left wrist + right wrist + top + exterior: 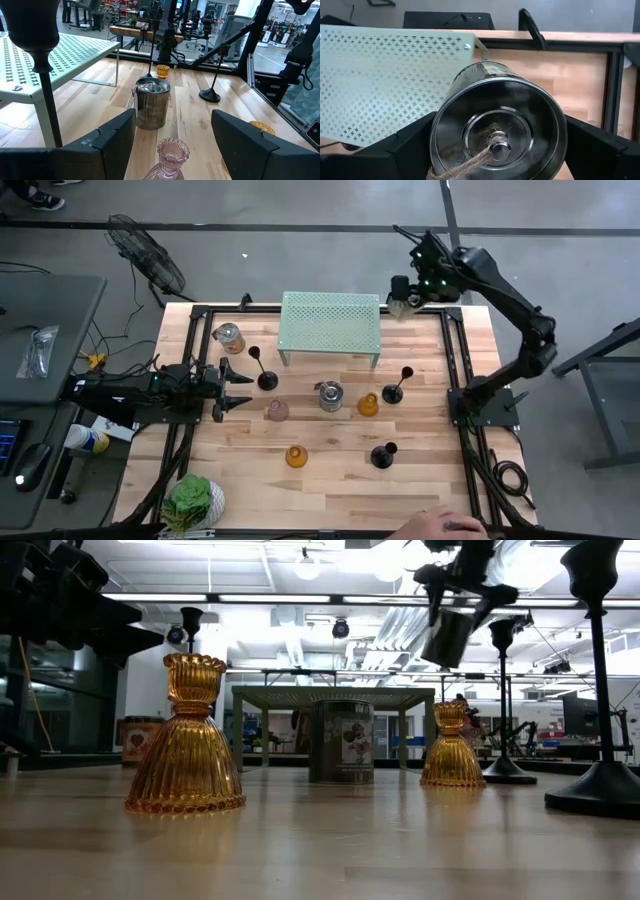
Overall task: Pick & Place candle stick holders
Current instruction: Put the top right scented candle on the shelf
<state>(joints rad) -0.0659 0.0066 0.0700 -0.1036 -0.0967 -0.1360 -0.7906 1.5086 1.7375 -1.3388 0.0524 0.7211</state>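
Note:
Three black holders with round bases and thin stems (pixel 265 375) (pixel 393 390) (pixel 382 454), two amber glass holders (pixel 368 405) (pixel 296 456) and one pink glass holder (pixel 277 411) stand on the wooden table. My left gripper (pixel 246 389) is open, well above the table at its left, its fingers pointing at the pink holder (pixel 172 155) without touching it. My right gripper (pixel 407 302) is raised at the far right, by the green shelf's right end, and is shut on a silver tin can (pixel 500 125). My right gripper pinches the tin can's round side wall (pixel 436 131) between its two fingers, one on each side, near the lid end. The can (pixel 447 637) hangs tilted below the fingers, lifted clear of the table. Its lid with knob and twine (pixel 497 145) faces the wrist.
A green perforated shelf (pixel 330 325) stands at the far middle. A second silver tin (pixel 330 395) stands mid-table and a printed can (pixel 228 337) at the far left. A potted plant (pixel 190 502) sits at the near left corner. A person's hand (pixel 450 525) shows at the near edge.

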